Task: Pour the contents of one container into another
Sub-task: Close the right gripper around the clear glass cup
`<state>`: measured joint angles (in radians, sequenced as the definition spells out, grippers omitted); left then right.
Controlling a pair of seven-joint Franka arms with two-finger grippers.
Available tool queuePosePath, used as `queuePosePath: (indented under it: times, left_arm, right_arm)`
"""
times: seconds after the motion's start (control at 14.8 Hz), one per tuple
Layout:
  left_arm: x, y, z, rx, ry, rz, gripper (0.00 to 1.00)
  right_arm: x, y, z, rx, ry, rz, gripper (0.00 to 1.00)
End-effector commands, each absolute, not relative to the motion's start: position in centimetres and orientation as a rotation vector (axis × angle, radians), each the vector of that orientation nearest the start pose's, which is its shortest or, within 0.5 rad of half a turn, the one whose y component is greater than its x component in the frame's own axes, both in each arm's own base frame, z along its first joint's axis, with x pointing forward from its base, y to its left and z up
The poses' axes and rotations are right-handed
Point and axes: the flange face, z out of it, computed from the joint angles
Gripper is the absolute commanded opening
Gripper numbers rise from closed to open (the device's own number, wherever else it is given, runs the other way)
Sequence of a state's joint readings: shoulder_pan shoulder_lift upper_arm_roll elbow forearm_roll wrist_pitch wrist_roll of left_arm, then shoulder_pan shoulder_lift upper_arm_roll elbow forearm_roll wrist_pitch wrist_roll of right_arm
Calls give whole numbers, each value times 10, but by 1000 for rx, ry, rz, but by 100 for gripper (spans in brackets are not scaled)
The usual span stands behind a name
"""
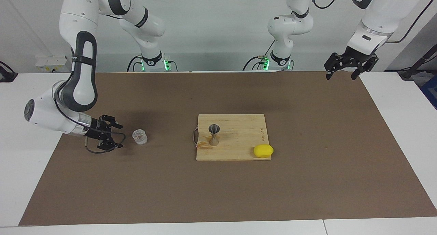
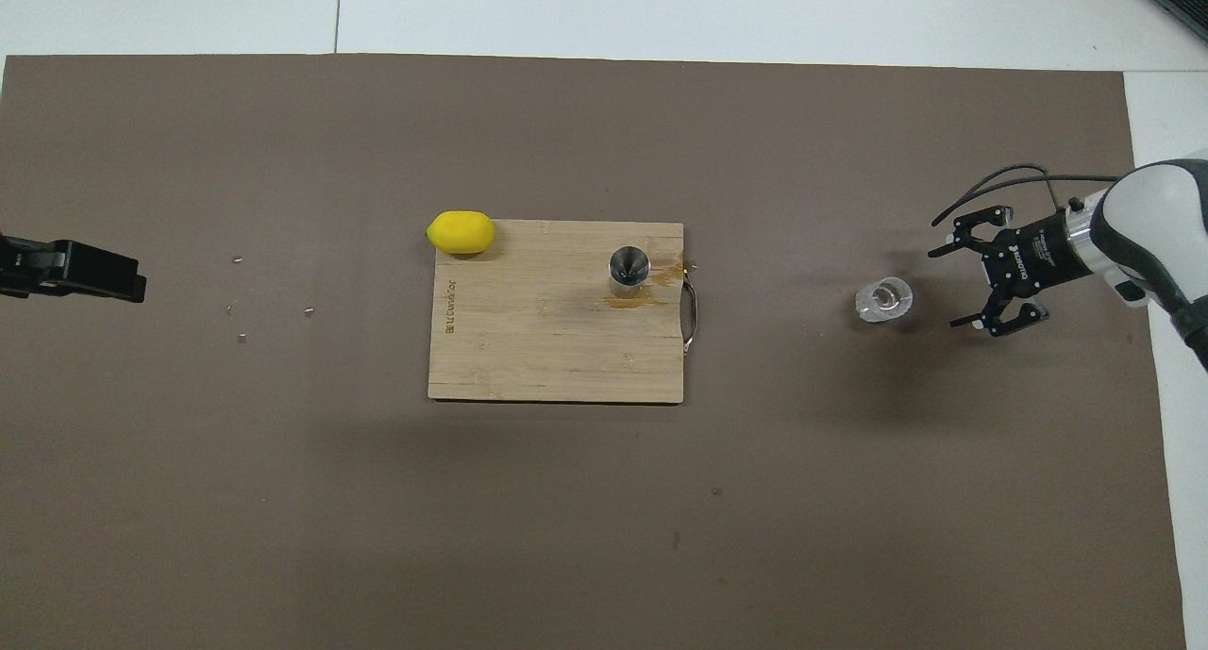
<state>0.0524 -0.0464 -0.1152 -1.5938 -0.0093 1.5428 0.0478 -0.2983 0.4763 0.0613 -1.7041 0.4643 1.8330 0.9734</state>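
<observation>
The clear ribbed glass cup [image 1: 139, 136] [image 2: 884, 299] stands upright on the brown mat toward the right arm's end of the table. My right gripper [image 1: 120, 136] [image 2: 947, 288] is low beside it, open, pointing down at a slant toward the cup, with a small gap between them. The silvery hourglass jigger [image 1: 214, 134] [image 2: 628, 271] stands upright on the wooden cutting board [image 1: 239, 126] [image 2: 547, 348] in the middle of the table. My left gripper [image 1: 341, 74] [image 2: 94, 273] hangs open and empty, raised over the mat's edge at the left arm's end, and waits.
A yellow lemon [image 1: 263, 150] [image 2: 461, 232] lies on the board's corner farthest from the robots, toward the left arm's end. An orange stain [image 2: 665, 277] marks the board beside the jigger, near its metal handle [image 2: 692, 315]. A few crumbs [image 2: 241, 291] lie on the mat.
</observation>
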Motion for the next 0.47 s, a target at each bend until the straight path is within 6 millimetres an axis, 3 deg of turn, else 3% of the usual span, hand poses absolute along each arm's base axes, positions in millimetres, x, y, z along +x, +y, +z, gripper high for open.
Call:
queuePosePath:
  times: [0.0,0.41]
  left_arm:
    - [535,-35,641,-3150,188,44,100]
    - [534,-34,641,-3148,197,46,100]
  right_arm:
    - [618,-115,292,-2073,1768,666,100]
    - [616,-105,267,-2030,1750,660,100]
